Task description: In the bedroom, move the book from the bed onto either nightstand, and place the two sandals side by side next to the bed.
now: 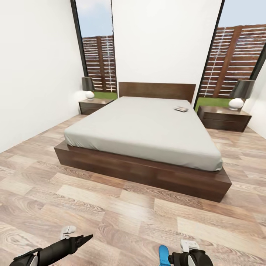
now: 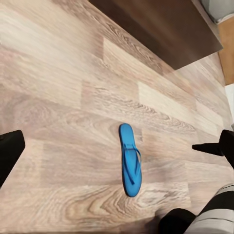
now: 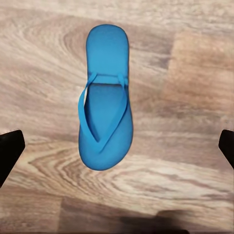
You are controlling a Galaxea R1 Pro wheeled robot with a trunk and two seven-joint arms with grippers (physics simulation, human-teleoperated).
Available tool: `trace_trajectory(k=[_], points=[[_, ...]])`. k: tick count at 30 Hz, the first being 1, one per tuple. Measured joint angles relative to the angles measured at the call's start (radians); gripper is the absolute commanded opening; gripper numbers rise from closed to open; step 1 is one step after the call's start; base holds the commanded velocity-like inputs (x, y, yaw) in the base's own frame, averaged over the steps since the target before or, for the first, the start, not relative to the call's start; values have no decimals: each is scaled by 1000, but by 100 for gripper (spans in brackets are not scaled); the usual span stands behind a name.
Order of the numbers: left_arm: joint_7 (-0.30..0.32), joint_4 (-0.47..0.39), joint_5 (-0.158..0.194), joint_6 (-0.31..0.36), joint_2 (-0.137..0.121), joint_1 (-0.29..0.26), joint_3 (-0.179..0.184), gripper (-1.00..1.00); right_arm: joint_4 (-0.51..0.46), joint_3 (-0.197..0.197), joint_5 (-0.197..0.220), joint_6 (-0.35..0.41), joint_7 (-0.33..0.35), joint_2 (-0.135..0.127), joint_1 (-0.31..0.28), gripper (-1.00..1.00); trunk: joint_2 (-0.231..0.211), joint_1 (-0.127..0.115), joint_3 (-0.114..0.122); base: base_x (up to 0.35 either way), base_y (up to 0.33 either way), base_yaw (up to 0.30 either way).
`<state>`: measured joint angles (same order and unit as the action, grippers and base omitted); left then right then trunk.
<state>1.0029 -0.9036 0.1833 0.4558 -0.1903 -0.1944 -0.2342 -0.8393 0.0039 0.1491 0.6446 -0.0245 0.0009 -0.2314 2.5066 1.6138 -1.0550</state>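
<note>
Blue sandal (image 3: 105,97) on plank floor (image 3: 195,73)

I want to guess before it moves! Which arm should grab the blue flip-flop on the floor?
Probably the right. In the right wrist view, the blue flip-flop lies between the open right gripper's fingertips. The left gripper is also open, but the flip-flop looks smaller and farther from it.

Head view: high, facing the bed (image 1: 147,129) across the floor (image 1: 111,207). Both wrist views: looking down, sharing one sandal (image 2: 130,159) (image 3: 105,97), right nearer.
</note>
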Motion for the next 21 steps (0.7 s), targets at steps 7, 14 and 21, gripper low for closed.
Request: trace_trajectory(k=[7, 14, 21], points=[[0, 0, 0, -1, 0, 0, 0, 100, 0, 1, -1, 0, 1, 7, -1, 100, 2, 3, -27, 0, 0, 0], [-1, 0, 0, -1, 0, 0, 1, 100, 0, 15, -3, 0, 1, 25, 0, 100, 3, 6, -54, 0, 0, 0], [-2, 0, 0, -2, 0, 0, 0, 100, 0, 41, -3, 0, 1, 28, 0, 100, 5, 9, -81, 0, 0, 0]])
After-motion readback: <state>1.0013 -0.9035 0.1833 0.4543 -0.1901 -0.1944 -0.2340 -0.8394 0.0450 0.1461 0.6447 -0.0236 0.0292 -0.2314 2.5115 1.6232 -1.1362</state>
